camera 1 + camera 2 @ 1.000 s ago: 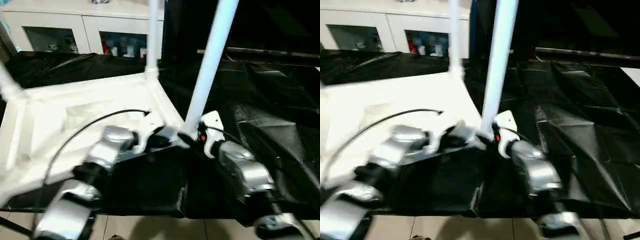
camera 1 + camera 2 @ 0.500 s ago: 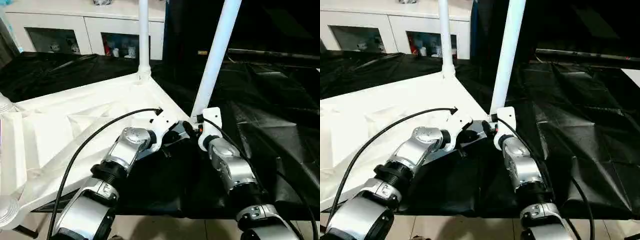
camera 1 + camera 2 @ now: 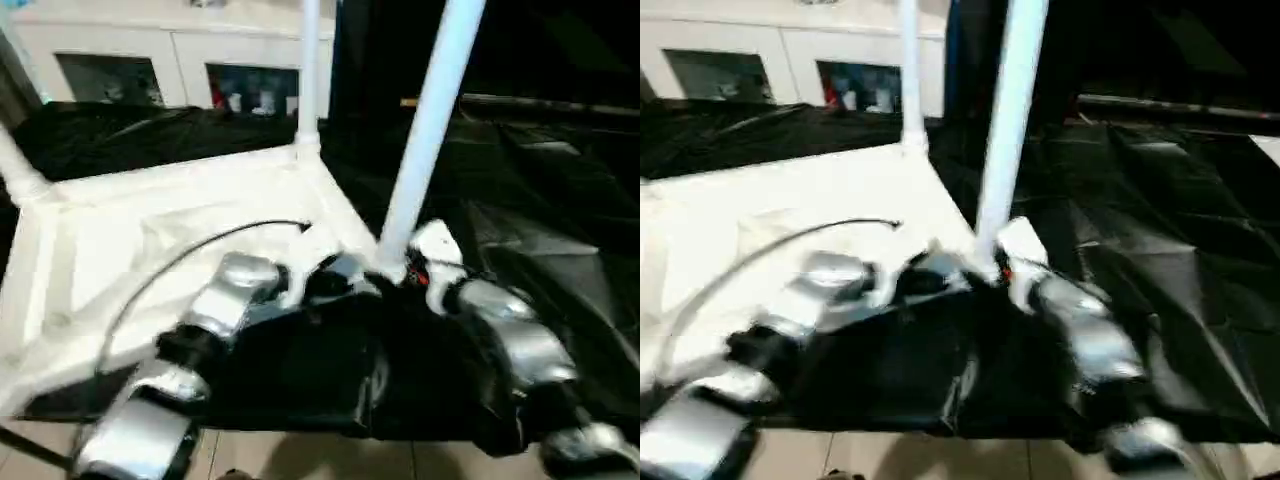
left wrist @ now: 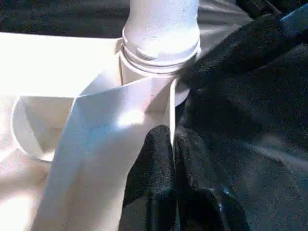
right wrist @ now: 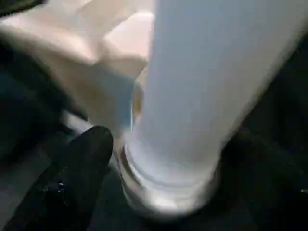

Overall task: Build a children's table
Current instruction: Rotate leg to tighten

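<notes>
white plastic rectangular table top [image 3: 150, 230] lies upside down on the black-sheeted bench [image 3: 560, 200]. long white tapered tube leg [image 3: 432, 120] stands upright in the round corner socket [image 4: 159, 77] nearest the fingers; a second white leg [image 3: 309, 70] rises from the far corner socket, a third [image 3: 15, 165] at the left corner. left fingers [image 4: 173, 168] clenched on the thin raised rim right below that near socket. right fingers [image 5: 82, 163] released, straddling the near leg's base, one on each side, not gripping it. white cabinet with glass-front shelves [image 3: 160, 70] behind the bench.
</notes>
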Robot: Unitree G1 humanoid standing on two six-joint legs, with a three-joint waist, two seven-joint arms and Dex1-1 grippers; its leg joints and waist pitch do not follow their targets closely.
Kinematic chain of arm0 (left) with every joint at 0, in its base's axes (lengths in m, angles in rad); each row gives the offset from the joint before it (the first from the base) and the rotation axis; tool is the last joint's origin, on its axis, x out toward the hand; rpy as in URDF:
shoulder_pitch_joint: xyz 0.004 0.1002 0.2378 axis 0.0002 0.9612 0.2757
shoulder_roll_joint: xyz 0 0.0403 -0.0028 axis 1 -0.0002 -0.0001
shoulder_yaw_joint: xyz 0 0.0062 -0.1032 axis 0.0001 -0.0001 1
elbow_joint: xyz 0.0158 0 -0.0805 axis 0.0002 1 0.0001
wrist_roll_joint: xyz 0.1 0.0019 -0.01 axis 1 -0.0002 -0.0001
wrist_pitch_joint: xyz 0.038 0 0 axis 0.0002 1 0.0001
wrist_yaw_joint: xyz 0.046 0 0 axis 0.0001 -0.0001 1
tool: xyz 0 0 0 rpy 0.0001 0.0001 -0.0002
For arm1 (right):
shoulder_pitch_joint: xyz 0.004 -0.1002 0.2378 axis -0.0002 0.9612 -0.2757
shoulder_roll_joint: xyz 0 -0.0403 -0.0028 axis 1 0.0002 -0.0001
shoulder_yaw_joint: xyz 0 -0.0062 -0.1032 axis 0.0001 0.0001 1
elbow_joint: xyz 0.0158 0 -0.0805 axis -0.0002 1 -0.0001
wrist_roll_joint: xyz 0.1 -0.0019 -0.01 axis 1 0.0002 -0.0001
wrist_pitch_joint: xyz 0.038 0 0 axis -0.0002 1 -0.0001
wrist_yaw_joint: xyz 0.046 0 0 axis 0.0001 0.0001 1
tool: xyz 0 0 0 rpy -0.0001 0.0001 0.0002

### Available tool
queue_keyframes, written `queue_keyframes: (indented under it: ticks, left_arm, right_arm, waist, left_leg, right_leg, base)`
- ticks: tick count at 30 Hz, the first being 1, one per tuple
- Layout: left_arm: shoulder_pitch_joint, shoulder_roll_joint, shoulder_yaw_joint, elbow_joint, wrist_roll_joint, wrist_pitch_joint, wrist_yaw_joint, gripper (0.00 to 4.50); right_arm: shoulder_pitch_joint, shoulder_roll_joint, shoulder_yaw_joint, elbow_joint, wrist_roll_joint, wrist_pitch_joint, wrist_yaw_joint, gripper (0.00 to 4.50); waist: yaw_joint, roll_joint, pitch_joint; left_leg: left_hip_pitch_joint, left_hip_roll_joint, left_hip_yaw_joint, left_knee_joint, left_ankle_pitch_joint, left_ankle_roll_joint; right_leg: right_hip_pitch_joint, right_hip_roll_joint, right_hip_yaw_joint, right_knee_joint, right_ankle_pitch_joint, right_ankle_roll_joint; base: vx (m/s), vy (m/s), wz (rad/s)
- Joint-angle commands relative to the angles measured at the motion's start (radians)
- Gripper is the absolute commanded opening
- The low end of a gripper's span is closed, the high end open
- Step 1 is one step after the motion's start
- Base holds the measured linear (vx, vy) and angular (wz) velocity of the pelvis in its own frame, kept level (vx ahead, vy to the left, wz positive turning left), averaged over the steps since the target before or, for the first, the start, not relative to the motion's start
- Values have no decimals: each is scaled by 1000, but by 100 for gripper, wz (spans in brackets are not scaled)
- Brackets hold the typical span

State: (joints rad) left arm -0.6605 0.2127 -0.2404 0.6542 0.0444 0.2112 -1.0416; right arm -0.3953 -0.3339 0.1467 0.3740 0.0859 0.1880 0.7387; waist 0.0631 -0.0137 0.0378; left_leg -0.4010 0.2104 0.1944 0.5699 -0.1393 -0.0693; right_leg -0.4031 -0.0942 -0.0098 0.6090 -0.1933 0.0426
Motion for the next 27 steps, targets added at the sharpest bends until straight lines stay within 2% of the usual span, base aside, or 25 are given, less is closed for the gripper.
queue_keyframes:
  ticks: [1, 3, 5, 6, 12, 13, 22, 27]
  left_arm:
    - [21, 5, -9, -45, -67, -7, -117, 0]
    - [27, 20, -9, -55, -72, 1, -140, 0]
    - [30, 38, -2, -56, -75, 0, -154, 0]
    - [30, 38, -2, -56, -75, 0, -154, 0]
    - [35, 56, 5, -68, -87, 8, -175, 0]
    - [36, 57, 5, -71, -89, 10, -176, 0]
    - [38, 61, 6, -81, -92, 19, -188, 0]
    - [39, 62, 3, -86, -95, 23, -189, 0]
  right_arm:
    - [7, -15, 20, -56, 34, 23, 78, 398]
    - [14, -28, 30, -68, 42, 27, 103, 398]
    - [23, -47, 47, -83, 46, 29, 139, 398]
    - [23, -47, 47, -83, 46, 29, 139, 398]
    - [29, -52, 43, -100, 60, 40, 169, 398]
    - [28, -52, 42, -101, 60, 42, 173, 382]
    - [20, -43, 39, -76, 53, 49, 161, 296]
    - [19, -37, 39, -64, 46, 45, 153, 262]
  waist:
    - [2, -13, -56]
    - [-1, -11, -55]
    - [0, -16, -54]
    - [2, -14, -54]
    - [1, -15, -56]
    - [2, -19, -57]
    - [3, -17, -57]
    - [2, -17, -57]
  left_leg:
    - [23, 10, -2, -59, -280, 59]
    - [26, 12, -2, -61, -296, 50]
    - [28, 13, -1, -62, -308, 40]
    - [28, 13, -2, -62, -306, 37]
    - [26, 11, -1, -59, -277, 41]
    - [26, 11, 0, -58, -274, 43]
    - [27, 11, 0, -57, -260, 44]
    - [26, 10, 0, -56, -254, 48]
  right_leg:
    - [36, -22, 10, -78, -161, -209]
    - [32, -21, 9, -79, -183, -215]
    - [29, -21, 10, -79, -199, -213]
    - [30, -22, 10, -79, -202, -212]
    - [32, -23, 11, -75, -165, -215]
    - [33, -23, 10, -74, -161, -217]
    - [32, -22, 11, -73, -161, -217]
    - [34, -22, 10, -72, -150, -221]
  base:
    - [0, 0, 0]
    - [0, 0, 0]
    - [0, 0, 0]
    - [0, 0, 0]
    - [0, 0, 0]
    - [0, 0, 0]
    - [0, 0, 0]
    - [0, 0, 0]
